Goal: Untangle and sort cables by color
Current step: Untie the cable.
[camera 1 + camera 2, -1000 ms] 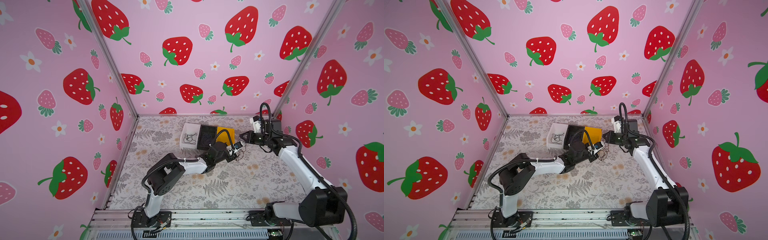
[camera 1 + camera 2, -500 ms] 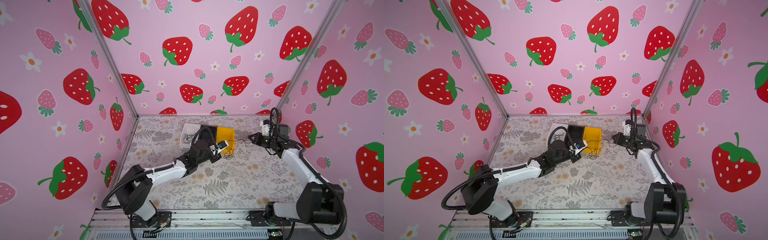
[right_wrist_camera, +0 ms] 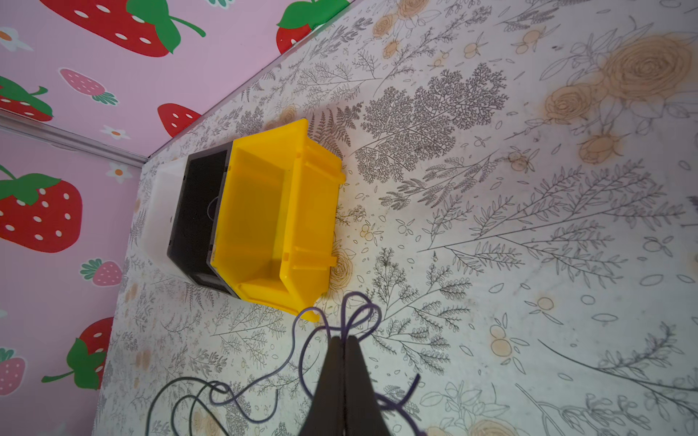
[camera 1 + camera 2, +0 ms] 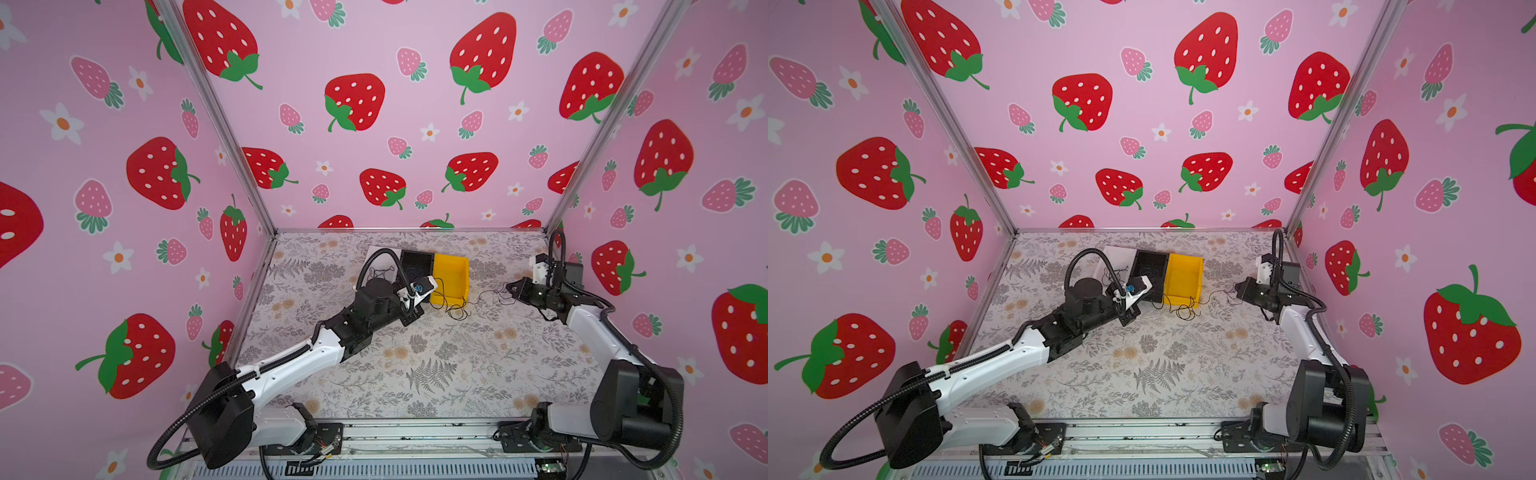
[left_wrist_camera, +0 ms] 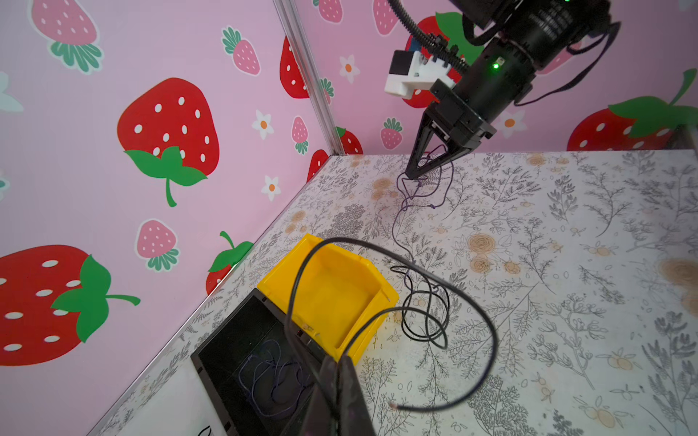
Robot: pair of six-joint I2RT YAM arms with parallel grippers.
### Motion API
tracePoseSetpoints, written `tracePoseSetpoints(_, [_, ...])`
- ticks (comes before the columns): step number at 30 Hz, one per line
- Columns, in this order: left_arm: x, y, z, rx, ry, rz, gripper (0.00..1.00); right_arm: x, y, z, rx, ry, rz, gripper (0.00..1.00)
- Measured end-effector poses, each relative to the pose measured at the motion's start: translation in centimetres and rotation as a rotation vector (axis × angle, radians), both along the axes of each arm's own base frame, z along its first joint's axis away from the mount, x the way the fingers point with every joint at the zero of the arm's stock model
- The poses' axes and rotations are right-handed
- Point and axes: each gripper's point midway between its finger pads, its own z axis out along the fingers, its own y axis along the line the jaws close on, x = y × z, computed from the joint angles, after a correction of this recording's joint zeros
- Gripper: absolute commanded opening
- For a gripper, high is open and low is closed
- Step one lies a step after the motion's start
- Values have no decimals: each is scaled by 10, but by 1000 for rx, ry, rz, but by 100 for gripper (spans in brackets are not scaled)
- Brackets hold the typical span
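Lower centre of its wrist view, the left gripper (image 5: 337, 360) is clamped shut on a black cable (image 5: 291, 298) looping over the yellow bin (image 5: 340, 287). The right gripper (image 3: 342, 339), likewise shut, pinches a purple cable (image 3: 313, 310) by its loops at bottom centre.

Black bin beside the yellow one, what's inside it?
Thin purple cables lie looped inside the black bin. The left gripper covers part of it, so anything there is hidden.

No writing, number or brand is legible anywhere. The walls (image 4: 374, 62) carry only prints (strawberries, flowers).
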Motion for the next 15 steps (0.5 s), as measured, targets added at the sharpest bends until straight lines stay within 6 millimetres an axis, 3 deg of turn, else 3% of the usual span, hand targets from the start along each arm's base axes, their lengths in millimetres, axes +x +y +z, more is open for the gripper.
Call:
tracePoseSetpoints(9, [21,57,-3,16,68,186,0,-2,-25,-32,-71,56,-52,0])
tracePoseSetpoints(15, [21,75,-11,27,105,244,0,0,-52,-55,-137,103,-103,0])
